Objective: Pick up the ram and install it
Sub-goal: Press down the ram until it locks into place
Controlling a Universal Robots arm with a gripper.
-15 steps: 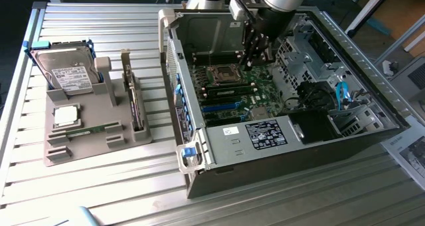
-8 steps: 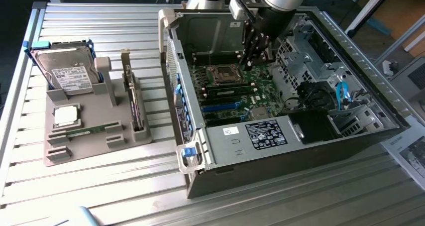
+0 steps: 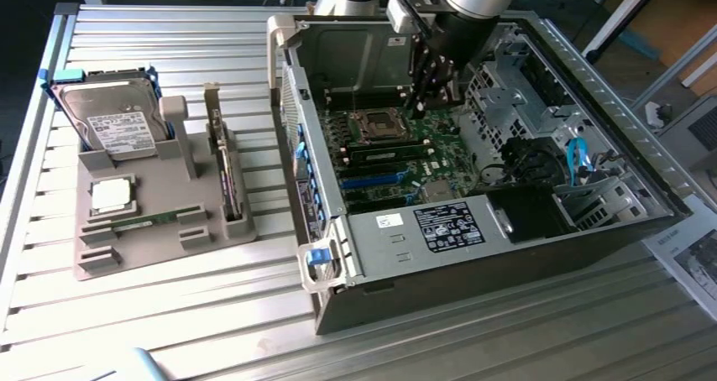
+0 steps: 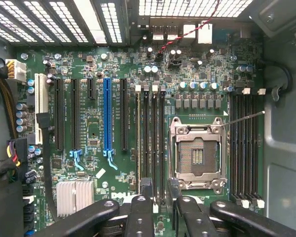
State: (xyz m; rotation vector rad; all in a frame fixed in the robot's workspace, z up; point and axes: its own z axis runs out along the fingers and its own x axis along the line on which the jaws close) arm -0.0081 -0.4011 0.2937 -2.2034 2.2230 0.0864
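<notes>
One ram (image 3: 151, 221), a slim green stick, lies flat in the grey holder (image 3: 157, 251) on the exterior view's left. In the wrist view, a thin pale strip (image 4: 138, 138) stands edge-on in the memory slot left of the processor socket (image 4: 197, 154); it looks like the second ram seated there. My gripper (image 3: 424, 104) is inside the open computer case (image 3: 471, 230), just above the motherboard. Its dark fingers (image 4: 146, 190) are apart over the black memory slots (image 4: 157, 133), with nothing between them. The gripper (image 4: 159, 186) is open.
The holder also carries a hard drive (image 3: 112, 125), a square silver processor chip (image 3: 112, 195) and an upright dark expansion card (image 3: 230, 180). Inside the case are drive cages, blue cables (image 3: 577, 159) and a second bank of memory slots (image 4: 244, 143).
</notes>
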